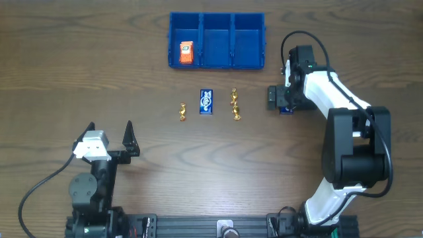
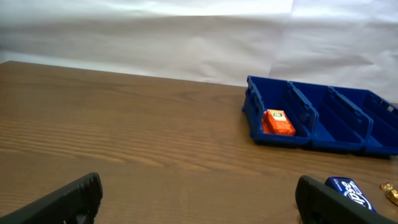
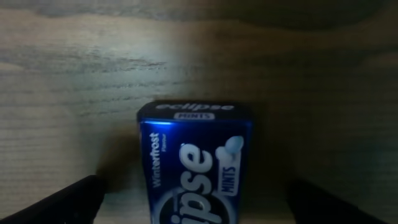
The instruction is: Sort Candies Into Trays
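Here, the right gripper (image 3: pixel 199 202), jaws apart, straddles a blue mint tin (image 3: pixel 196 158) on the worktop (image 1: pixel 79 66); the left gripper (image 1: pixel 110 125) also has jaws apart.

A brown wooden table (image 1: pixel 73 73) takes up the whole top view. Its grain runs straight from 9 o'clock to 3 o'clock, darker streaks lying among lighter bands. The surface is matt and evenly lit, and the shadows on it are short and soft. In the left wrist view the table's far edge meets a white backdrop (image 2: pixel 143 43), either a wall or a sheet; it is hard to tell which. An upright seam divides it, and one panel is a little brighter. In the right wrist view the wood is pale in one lit patch and dim around it.
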